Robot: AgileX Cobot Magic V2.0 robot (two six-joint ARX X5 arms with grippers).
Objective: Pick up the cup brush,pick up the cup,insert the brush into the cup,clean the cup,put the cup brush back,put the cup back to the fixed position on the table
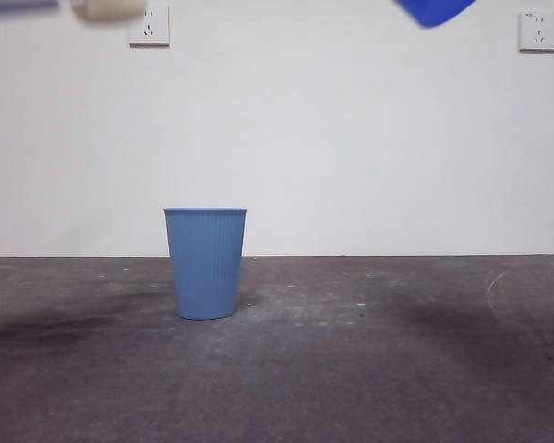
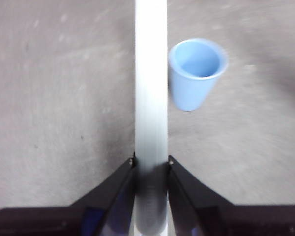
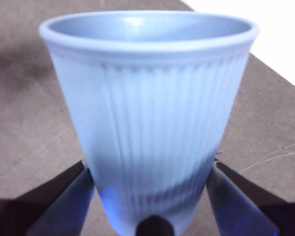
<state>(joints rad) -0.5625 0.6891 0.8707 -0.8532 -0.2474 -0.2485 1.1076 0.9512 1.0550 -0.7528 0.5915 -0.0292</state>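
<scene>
My left gripper (image 2: 151, 164) is shut on the cup brush's grey handle (image 2: 151, 98) and holds it high above the table (image 1: 351, 369). In the front view only the handle and the cream sponge head (image 1: 108, 9) show at the top left edge. My right gripper (image 3: 150, 191) is shut on the cup (image 3: 150, 113), a ribbed blue tumbler held in the air; its base shows at the top right of the front view (image 1: 434, 11). A second, identical blue cup (image 1: 205, 263) stands upright on the table, and it also shows in the left wrist view (image 2: 194, 73) to the right of the brush handle.
A pale wall with two sockets (image 1: 149, 26) (image 1: 536, 30) stands behind the table. The dark grey table surface has pale scuffs, one curved mark at the right (image 1: 499, 286).
</scene>
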